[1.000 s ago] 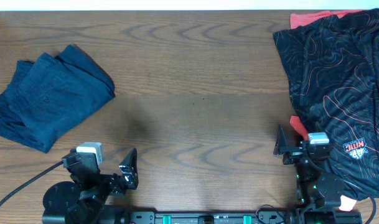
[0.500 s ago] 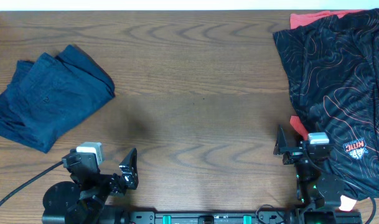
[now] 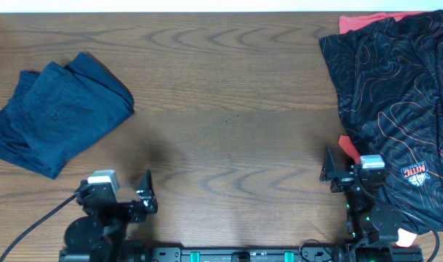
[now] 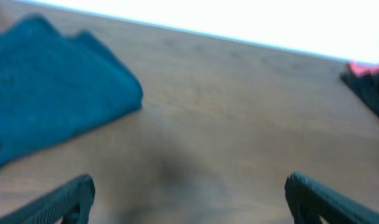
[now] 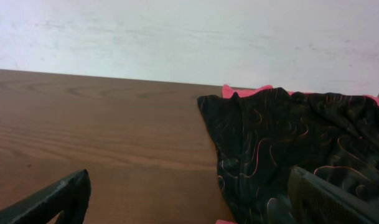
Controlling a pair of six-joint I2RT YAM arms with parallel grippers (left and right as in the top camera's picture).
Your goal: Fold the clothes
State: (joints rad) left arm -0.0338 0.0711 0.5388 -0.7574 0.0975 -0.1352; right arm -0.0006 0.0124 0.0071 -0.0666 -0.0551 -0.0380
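A dark navy-blue garment (image 3: 57, 113) lies folded in a loose heap at the table's far left; it also shows in the left wrist view (image 4: 52, 93), blurred. My left gripper (image 3: 130, 200) is open and empty near the front edge, below and to the right of the navy garment, apart from it; its fingers frame bare wood in the left wrist view (image 4: 189, 193). My right gripper (image 3: 343, 173) is open and empty at the front right, over the wood beside a black garment's edge, as the right wrist view (image 5: 189, 190) shows.
A black garment with thin red wavy lines and a small logo (image 3: 396, 94) is spread over the right side, also in the right wrist view (image 5: 289, 137). Red fabric (image 3: 366, 20) peeks from under it. A pale wall lies behind the table's far edge (image 5: 177, 37).
My left arm has shifted slightly and turned, its gripper now a little lower and farther left; its view is blurred by motion. The right arm and the garments have not moved.
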